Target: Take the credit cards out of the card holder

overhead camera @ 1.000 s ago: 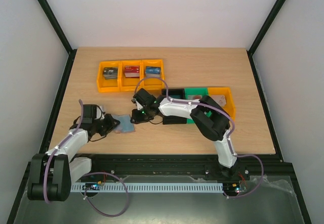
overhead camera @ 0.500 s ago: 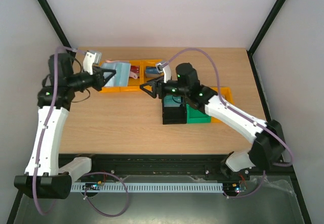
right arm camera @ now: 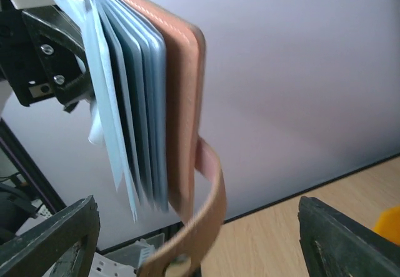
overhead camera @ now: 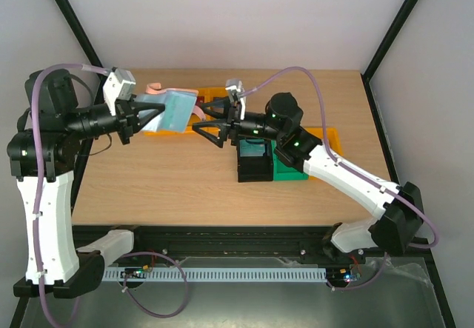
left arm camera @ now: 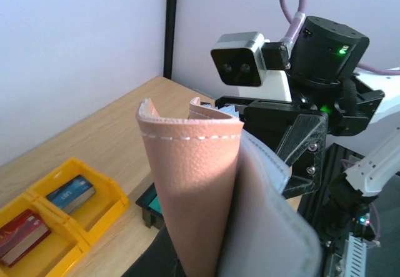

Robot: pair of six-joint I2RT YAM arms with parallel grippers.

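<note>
**Robotics laboratory test cell.** A wooden table [overhead camera: 185, 187] stands enclosed by plain white panels [overhead camera: 244, 17] set in a black frame [overhead camera: 74, 26]. A left arm [overhead camera: 41, 209] and a right arm [overhead camera: 348, 176] are bolted to a metal rail [overhead camera: 237, 235] at its near edge, with exposed cables [overhead camera: 74, 66] and yellow sorting bins [left arm camera: 112, 192].

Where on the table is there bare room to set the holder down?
Bare: the near strip of the table, left edge to the front of the black bin; also the far right corner. Crowded: mid-back, around the yellow bins, holder, left hand and right hand.
</note>
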